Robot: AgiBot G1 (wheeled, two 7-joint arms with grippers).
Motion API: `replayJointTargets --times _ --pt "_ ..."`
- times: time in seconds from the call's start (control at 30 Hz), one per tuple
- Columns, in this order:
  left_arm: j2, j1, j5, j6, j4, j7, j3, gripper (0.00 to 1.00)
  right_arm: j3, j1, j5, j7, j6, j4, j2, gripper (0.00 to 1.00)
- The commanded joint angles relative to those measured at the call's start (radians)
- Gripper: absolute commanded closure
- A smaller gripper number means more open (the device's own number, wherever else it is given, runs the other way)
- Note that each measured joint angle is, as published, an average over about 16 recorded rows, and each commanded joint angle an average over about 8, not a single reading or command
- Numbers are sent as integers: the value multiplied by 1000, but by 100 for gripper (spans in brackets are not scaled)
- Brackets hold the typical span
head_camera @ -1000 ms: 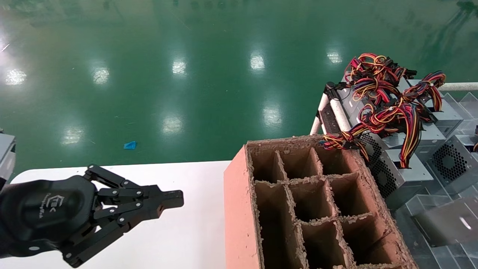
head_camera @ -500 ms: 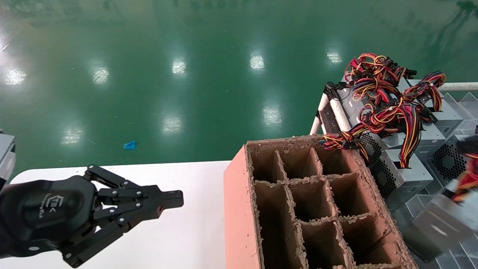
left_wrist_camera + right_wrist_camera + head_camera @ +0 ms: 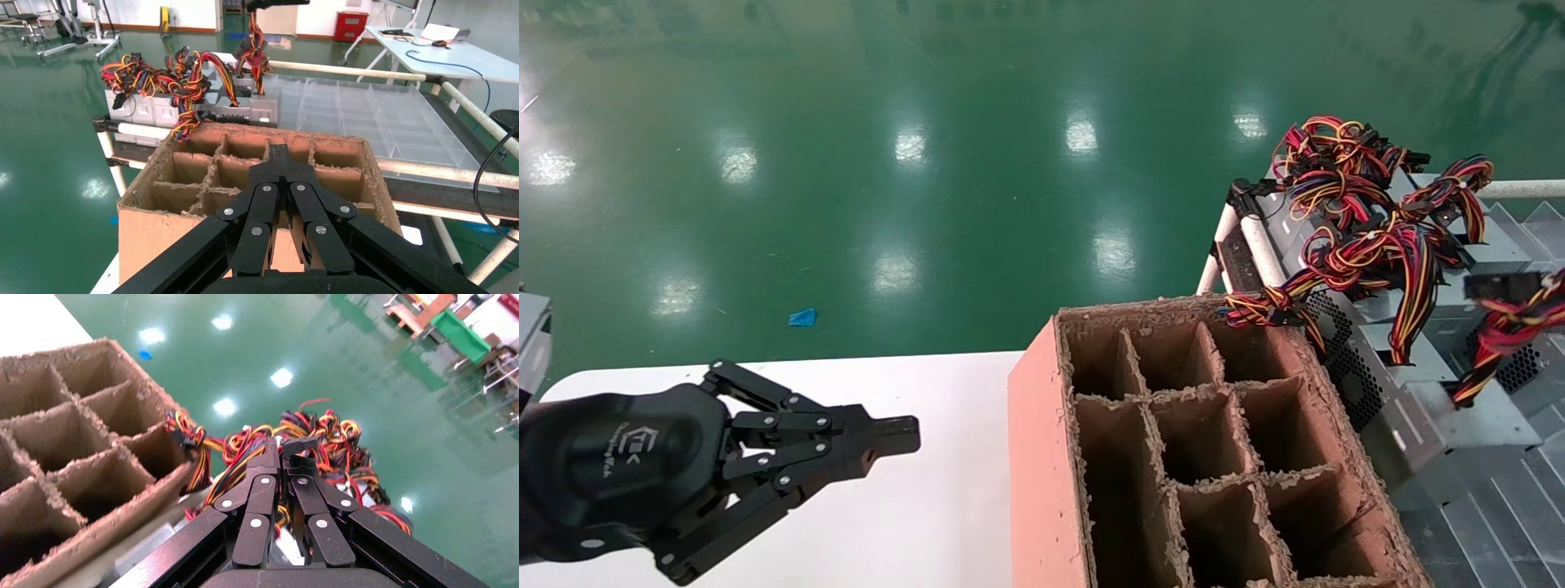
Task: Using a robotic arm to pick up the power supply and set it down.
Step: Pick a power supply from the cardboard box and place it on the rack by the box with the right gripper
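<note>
Here, in the head view, the left hand (image 3: 903,433) hangs over the white counter (image 3: 911,523) with its black linkage fingers drawn together on nothing; a white logo sits on its rounded body, too small to read. A pinkish-brown cardboard box (image 3: 1034,474) with dividers stands on the counter's right end, its compartments showing nothing inside. To the right of the box, a grey power supply (image 3: 1451,408) is tilted and raised above the clear plastic tray (image 3: 1491,523), its red, yellow and black wires (image 3: 1508,327) trailing upward toward the picture's right edge. Only the right hand's black fingertips show here, at the wires. Other power supplies (image 3: 1459,294) lie farther back with tangled cables draped across them. A blue scrap (image 3: 803,317) lies on the green floor (image 3: 928,122).

In the left wrist view, the left hand (image 3: 281,153) points at the cardboard box (image 3: 147,220) with its fingers pressed together. Behind it, the stored units (image 3: 153,110) rest on a white-pipe rack (image 3: 343,70), and one wire bundle (image 3: 254,52) hangs from above.

In the right wrist view, the right hand (image 3: 284,453) is closed on a clump of coloured wires (image 3: 245,453), just beside the box's rim (image 3: 141,490). No printed label can be read on any unit.
</note>
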Motion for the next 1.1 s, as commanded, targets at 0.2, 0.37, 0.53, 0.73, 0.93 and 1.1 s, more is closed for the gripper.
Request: replayJointTargets --times 0.2,0.37,0.53,0.73,0.93,1.1 --pt "0 0 0 0 0 0 0 100 -9 -6 7 -3 27 21 -11 100" --pt "0 0 0 0 0 0 0 100 -14 -9 6 1 35 32 -11 100" --pt "0 0 0 0 0 0 0 100 -21 -16 6 7 40 38 -17 100" --pt "0 0 0 0 0 0 0 100 -26 -22 3 17 49 34 -28 35" --pt "0 0 0 0 0 0 0 100 -27 -22 -3 25 57 34 -26 0" --pt "0 0 0 0 0 0 0 100 -26 -22 -6 28 59 35 -21 0"
